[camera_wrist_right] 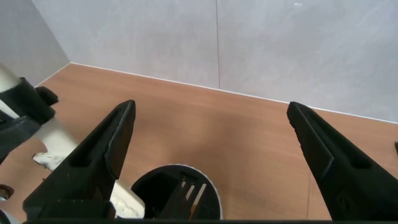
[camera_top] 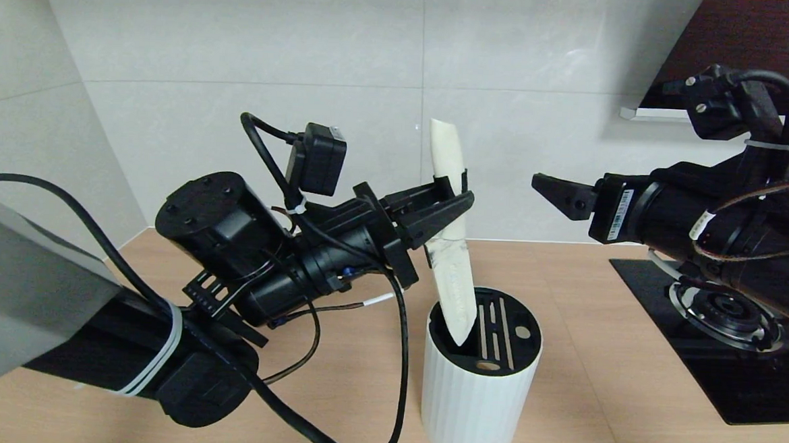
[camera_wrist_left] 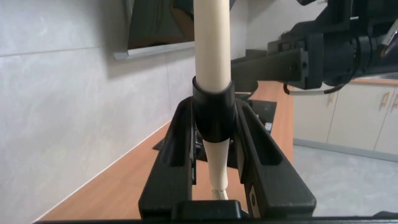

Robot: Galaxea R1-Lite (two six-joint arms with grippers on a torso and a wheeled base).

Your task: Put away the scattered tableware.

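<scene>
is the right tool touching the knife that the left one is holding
Apart. In the head view, bare wall shows between the right tool and the knife.

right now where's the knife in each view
Head view: knife at centre, tip just above the white block.
Left wrist view: its handle gripped by the left end effector.
Right wrist view: knife beside the block's dark top.
Shared landmark: the left end effector clamping it.

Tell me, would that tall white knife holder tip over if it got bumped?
It might: the knife holder stands tall and fairly narrow on the table. The knife tilted above its slot, held by the left hand, could knock it sideways.
</scene>
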